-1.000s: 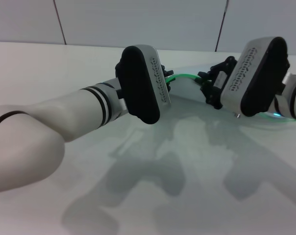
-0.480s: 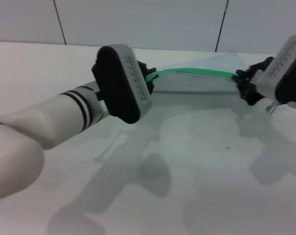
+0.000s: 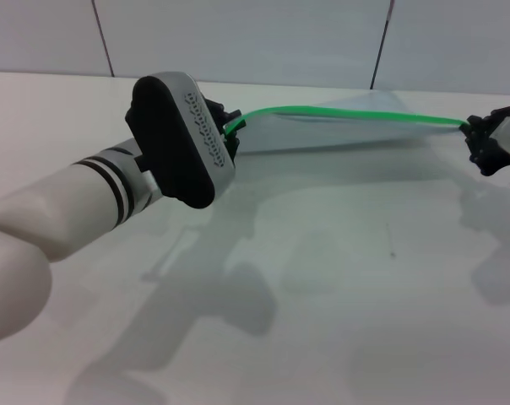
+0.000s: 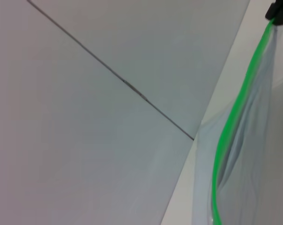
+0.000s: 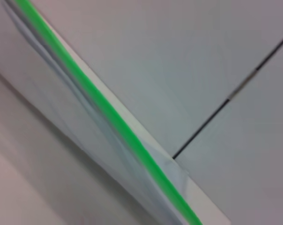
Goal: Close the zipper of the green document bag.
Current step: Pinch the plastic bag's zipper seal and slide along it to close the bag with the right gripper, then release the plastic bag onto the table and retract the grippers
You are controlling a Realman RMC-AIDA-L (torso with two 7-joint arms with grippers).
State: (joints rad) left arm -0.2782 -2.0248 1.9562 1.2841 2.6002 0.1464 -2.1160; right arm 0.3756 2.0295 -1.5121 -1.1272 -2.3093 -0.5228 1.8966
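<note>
The green document bag [image 3: 339, 131] hangs lifted over the white table, its translucent body sagging below the zipper [image 3: 348, 110]. That bright green strip runs taut between my two grippers. My left gripper [image 3: 231, 128] is shut on the strip's left end, behind its dark wrist housing. At the right edge of the head view my right gripper [image 3: 477, 135] is shut on the strip's right end. The slider is hidden. In the left wrist view the zipper [image 4: 233, 122] leads away to the right gripper [image 4: 279, 10]. The right wrist view shows the zipper [image 5: 108, 117] above the bag [image 5: 80, 136].
The white table [image 3: 322, 287] lies under the bag, with the arms' shadows on it. A grey panelled wall [image 3: 238, 34] with dark seams closes off the back edge. My left forearm [image 3: 61, 211] crosses the near left of the table.
Both grippers have drawn apart: the left one moved left, the right one moved right to the frame's edge. The green strip between them has grown much longer and straighter.
</note>
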